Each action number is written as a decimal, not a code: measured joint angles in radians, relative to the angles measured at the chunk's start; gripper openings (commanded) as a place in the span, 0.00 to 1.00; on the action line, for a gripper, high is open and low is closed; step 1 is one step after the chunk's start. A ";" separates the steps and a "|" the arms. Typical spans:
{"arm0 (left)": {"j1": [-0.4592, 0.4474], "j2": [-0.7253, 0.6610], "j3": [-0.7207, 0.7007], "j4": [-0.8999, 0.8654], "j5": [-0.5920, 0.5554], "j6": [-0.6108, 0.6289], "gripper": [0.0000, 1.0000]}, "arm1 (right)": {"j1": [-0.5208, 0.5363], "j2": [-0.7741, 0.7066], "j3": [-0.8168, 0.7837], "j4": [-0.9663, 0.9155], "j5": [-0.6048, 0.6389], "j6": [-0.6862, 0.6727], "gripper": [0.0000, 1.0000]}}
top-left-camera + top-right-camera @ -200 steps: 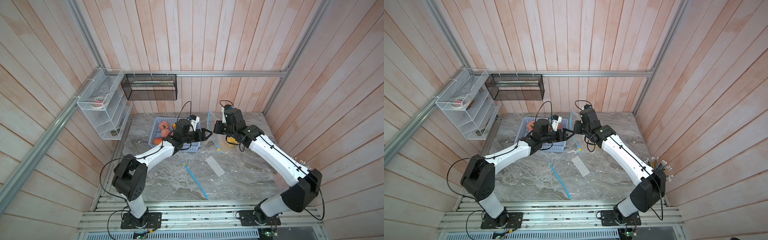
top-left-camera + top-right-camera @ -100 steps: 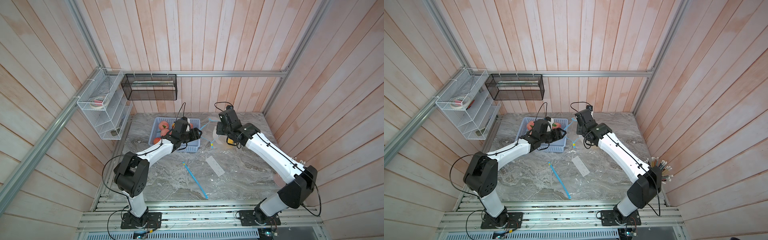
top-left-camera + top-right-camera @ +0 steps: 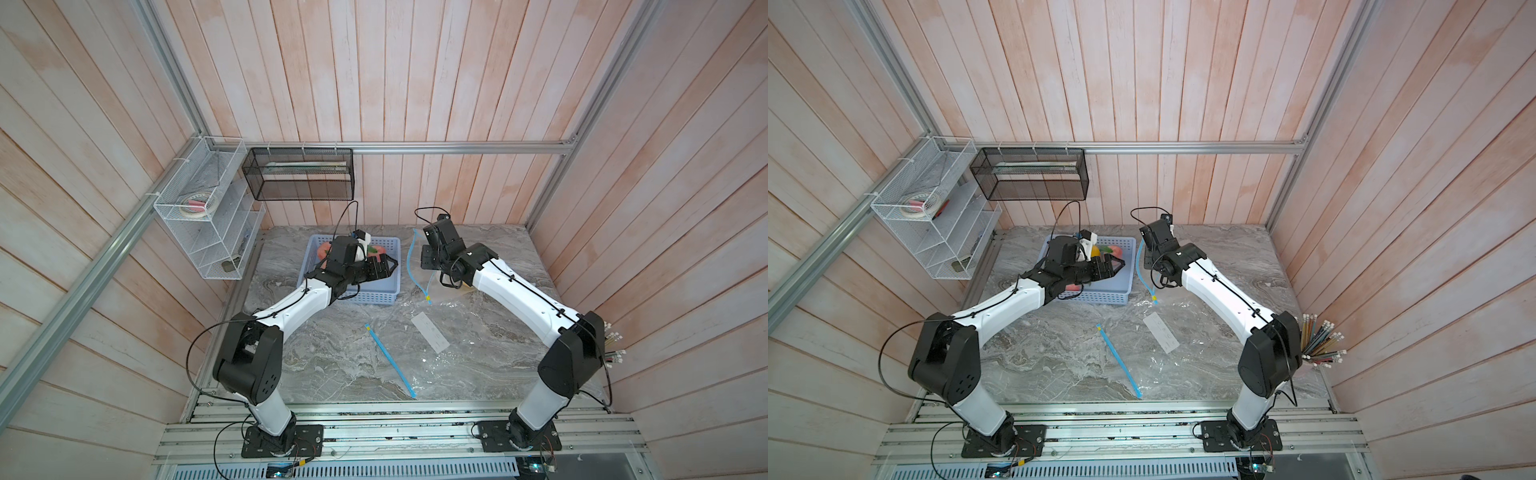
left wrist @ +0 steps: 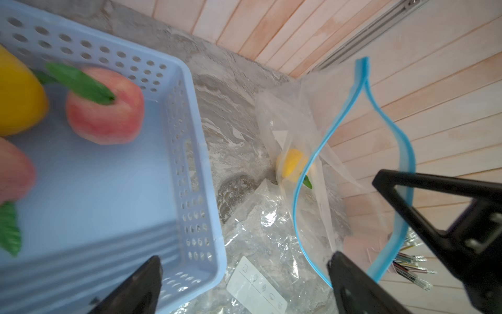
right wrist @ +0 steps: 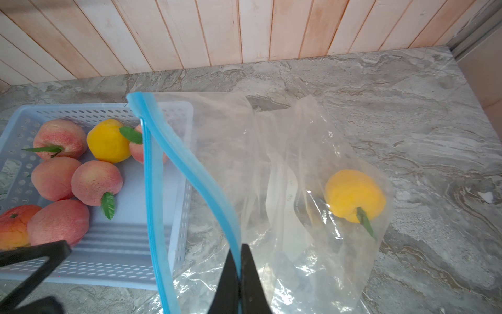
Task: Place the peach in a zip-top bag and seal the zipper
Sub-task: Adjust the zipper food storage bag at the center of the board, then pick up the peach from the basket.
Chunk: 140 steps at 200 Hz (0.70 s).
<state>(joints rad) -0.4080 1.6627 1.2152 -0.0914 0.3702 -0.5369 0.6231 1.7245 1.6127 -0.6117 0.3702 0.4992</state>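
Near the back edge of the worktop [image 3: 332,365], just beside the right wall of the basket [image 3: 376,297]: zip-top bag [image 5: 271,163], pulled upright with its mouth gaping. Hangs from the right gripper [image 5: 240,248], fingers pressed together on one lip of the blue zipper [image 5: 187,168]; other lip bowed well away, unsealed. Holds a yellow peach [image 5: 354,195] down at its bottom, resting on the worktop. Over the basket's right edge: left gripper [image 4: 244,258], fingers spread wide, gripping nothing, near the zipper but apart from it. Leaves only a narrow gap between basket wall and bag. Inside the basket, pink peaches [image 5: 96,182] and another yellow one. Toward the front edge, a second bag [image 3: 430,343] lying flat, well apart from both grippers, with bare worktop around it and a pink cup of pencils at the right edge.
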 measured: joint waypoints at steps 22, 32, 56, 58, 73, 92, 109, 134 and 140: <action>0.034 -0.021 -0.003 -0.044 -0.117 0.076 1.00 | 0.000 0.025 0.008 0.014 -0.028 -0.006 0.00; 0.040 -0.012 0.005 -0.084 -0.185 0.110 1.00 | 0.000 0.032 0.010 0.018 -0.039 -0.007 0.00; 0.043 0.057 0.058 -0.207 -0.332 0.164 1.00 | 0.000 0.035 0.010 0.023 -0.059 -0.007 0.00; 0.043 0.067 0.065 -0.217 -0.347 0.169 1.00 | 0.000 0.035 0.010 0.023 -0.059 -0.007 0.00; 0.048 0.124 0.108 -0.288 -0.409 0.191 1.00 | 0.000 0.035 0.010 0.029 -0.066 -0.007 0.00; 0.058 0.180 0.147 -0.362 -0.459 0.211 1.00 | 0.000 0.035 0.010 0.035 -0.076 -0.007 0.00; 0.074 0.207 0.172 -0.413 -0.482 0.225 0.99 | 0.000 0.035 0.006 0.041 -0.083 -0.006 0.00; 0.098 0.264 0.245 -0.492 -0.488 0.256 0.97 | 0.000 0.034 -0.011 0.052 -0.105 -0.005 0.00; 0.102 0.285 0.271 -0.510 -0.492 0.264 0.96 | 0.000 0.033 -0.020 0.060 -0.112 -0.003 0.00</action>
<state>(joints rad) -0.3061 1.9480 1.4860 -0.6018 -0.1219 -0.2726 0.6231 1.7576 1.5929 -0.5522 0.2584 0.4961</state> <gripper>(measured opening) 0.969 0.056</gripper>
